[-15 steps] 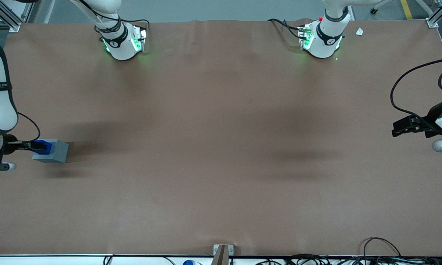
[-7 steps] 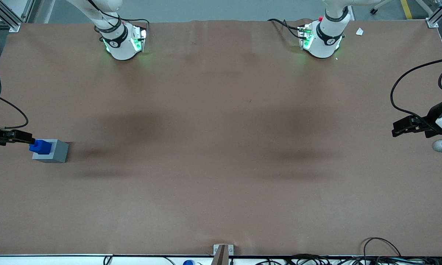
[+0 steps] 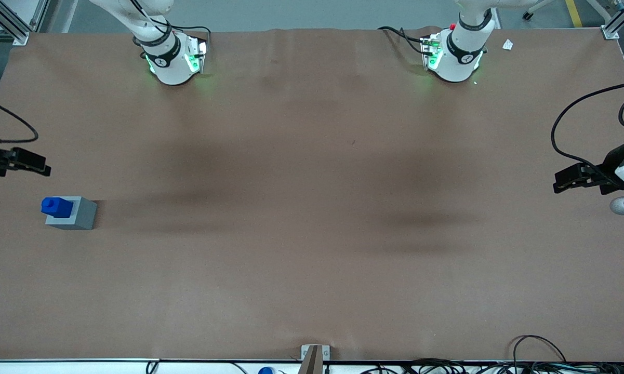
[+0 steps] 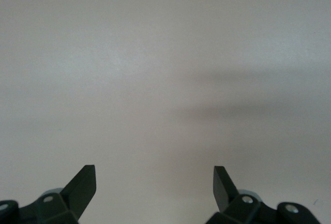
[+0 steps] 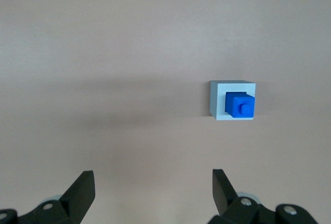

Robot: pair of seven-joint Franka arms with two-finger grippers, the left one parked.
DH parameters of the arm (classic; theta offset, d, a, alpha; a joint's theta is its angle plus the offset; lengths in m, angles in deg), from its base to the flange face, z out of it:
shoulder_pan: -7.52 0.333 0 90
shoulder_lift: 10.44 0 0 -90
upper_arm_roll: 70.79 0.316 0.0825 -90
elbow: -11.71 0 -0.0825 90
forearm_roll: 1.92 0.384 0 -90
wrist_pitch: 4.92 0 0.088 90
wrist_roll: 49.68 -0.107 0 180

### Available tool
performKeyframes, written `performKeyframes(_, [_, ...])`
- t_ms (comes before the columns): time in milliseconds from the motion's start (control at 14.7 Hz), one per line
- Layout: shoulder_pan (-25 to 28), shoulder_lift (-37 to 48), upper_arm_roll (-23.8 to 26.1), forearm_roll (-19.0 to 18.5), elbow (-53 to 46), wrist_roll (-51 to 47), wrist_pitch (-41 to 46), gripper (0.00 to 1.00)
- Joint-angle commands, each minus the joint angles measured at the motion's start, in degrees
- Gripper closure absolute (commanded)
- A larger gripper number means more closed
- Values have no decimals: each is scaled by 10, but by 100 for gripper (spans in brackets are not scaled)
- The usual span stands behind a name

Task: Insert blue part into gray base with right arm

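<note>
One blue part stands in the recess of one gray base, knob upward, with most of its body rising above the base's top face; the right wrist view shows it centred inside the gray rim. The pair sits on the brown desk toward the working arm's end, and nothing else lies near it.

The insertion looks done, so the risks are small and mostly about disturbance. The right arm's tool hangs clear of the pair, high above the desk, with its jaws spread wide and holding nothing; the wrist view shows both fingers well apart with only bare desk between them. If the arm were to sweep low across the base on its way off, a finger or the trailing black cable could clip the protruding blue top and tip it out or push the light base along the desk. Whether the part is pressed fully home I cannot tell; if it only rests loosely in the recess, a slight knock would be enough to unseat it.

Counted: one blue part, one gray base, one working tool, two fingers on it, one desk.
</note>
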Motion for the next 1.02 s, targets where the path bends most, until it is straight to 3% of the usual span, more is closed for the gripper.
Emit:
performKeyframes(0, [3,33,-3,43,12,-13,3,0])
performKeyframes(477, [44,30,-4,37,9,-98,2,0])
performKeyframes(818, [47,29,-4,-7,9,-96,2,0])
performKeyframes(955, [45,29,-5,-8,9,-96,2,0])
